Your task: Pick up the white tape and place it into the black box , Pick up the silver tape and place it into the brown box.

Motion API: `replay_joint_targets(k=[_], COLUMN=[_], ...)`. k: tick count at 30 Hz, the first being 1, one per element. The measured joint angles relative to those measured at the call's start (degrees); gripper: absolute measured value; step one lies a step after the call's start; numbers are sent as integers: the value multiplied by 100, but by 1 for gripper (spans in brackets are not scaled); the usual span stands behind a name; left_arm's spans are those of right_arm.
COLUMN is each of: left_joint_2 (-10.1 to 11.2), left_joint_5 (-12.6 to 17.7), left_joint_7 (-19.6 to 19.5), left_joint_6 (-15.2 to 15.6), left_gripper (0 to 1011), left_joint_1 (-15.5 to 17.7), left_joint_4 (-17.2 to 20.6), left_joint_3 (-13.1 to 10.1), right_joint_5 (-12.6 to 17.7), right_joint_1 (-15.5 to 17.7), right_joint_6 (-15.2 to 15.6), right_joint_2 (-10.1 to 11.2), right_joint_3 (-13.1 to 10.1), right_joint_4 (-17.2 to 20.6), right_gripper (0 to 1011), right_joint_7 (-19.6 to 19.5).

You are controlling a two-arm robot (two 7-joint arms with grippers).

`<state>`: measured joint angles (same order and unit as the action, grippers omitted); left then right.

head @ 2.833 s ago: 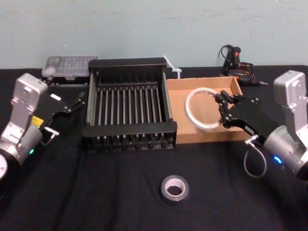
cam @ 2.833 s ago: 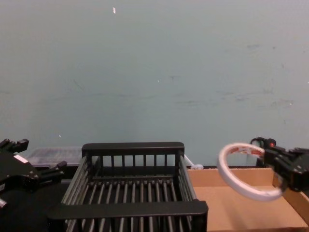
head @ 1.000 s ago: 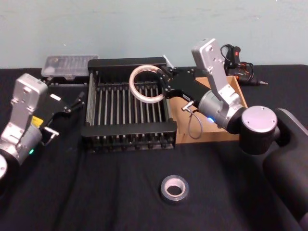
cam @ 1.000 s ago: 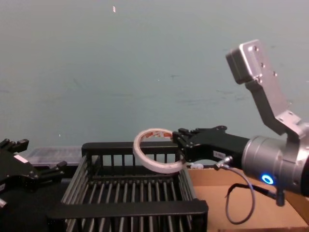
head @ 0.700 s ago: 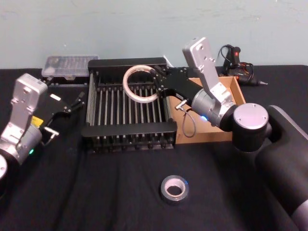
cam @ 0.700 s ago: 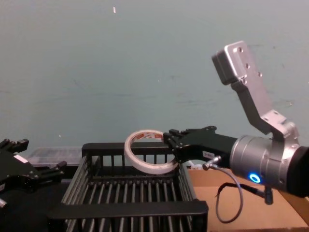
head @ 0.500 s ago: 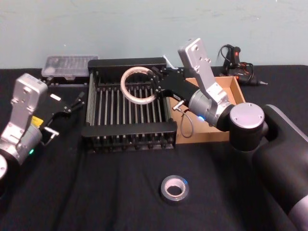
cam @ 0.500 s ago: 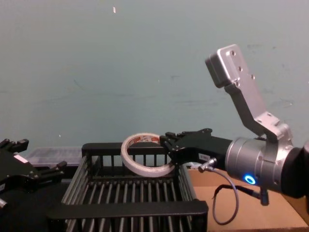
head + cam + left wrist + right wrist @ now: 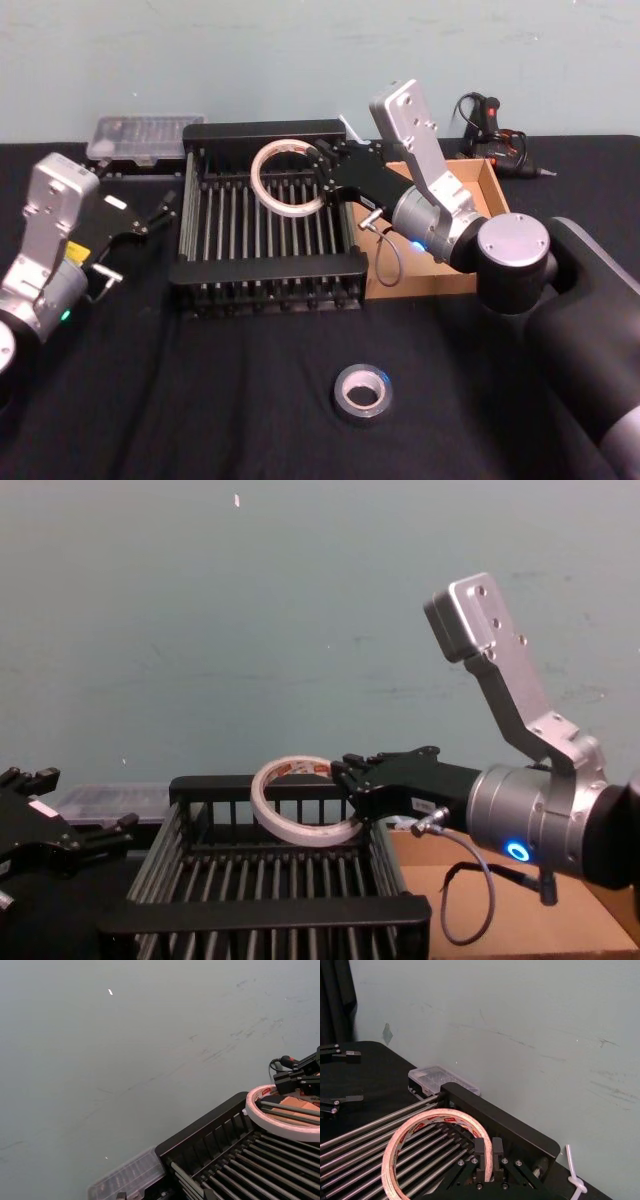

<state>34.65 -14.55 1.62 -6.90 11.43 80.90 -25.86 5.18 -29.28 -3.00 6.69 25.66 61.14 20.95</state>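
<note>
1. White tape (image 9: 287, 177), a flat white roll with small red label marks on its face, hung above the rear half of the black box (image 9: 268, 265), held tilted over the bars and not touching them.
2. Right gripper (image 9: 324, 176) was clamped on the roll's right-hand rim; the right wrist view showed its two black fingers (image 9: 481, 1149) pinching the band (image 9: 431, 1147) between them.
3. Black box, a black plastic crate with slatted sides and floor and thick rim bars, sat mid-table. In the chest view the roll (image 9: 301, 800) rode at about the height of the rear rim bar (image 9: 207, 787), with open space below down to the floor bars.
4. Room inside the crate lay free to the roll's left and toward the front wall.
5. Brown box (image 9: 480, 177), a shallow brown cardboard tray with low walls, stood touching or just beside the crate's right wall; the right arm crossed over it.
6. Silver tape (image 9: 362, 392), a thick dull grey duct-tape roll with a pale inner core, lay flat on the black tablecloth (image 9: 200, 400), well in front of both boxes, open cloth all round it.
7. Left gripper (image 9: 150, 212) hung left of the crate, just off its left wall, its fingers spread and holding nothing.
8. A clear plastic case (image 9: 143, 134) lay behind the crate's rear left corner.
</note>
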Motion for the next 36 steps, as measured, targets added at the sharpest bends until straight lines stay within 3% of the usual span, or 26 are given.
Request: replay_joint_targets(k=[16,36], left_joint_2=[0,0], left_joint_5=[0,0], left_joint_7=[0,0], left_joint_6=[0,0], left_gripper=[1002,1001], left_joint_1=[0,0], left_joint_4=[0,0], left_joint_3=[0,0], right_joint_5=[9,15], right_joint_1=[9,10], right_joint_6=[0,0], right_joint_2=[2,2], right_joint_3=[-8,-8], right_joint_4=[14,17], right_gripper=[113,754], right_joint_7=[-7,-8])
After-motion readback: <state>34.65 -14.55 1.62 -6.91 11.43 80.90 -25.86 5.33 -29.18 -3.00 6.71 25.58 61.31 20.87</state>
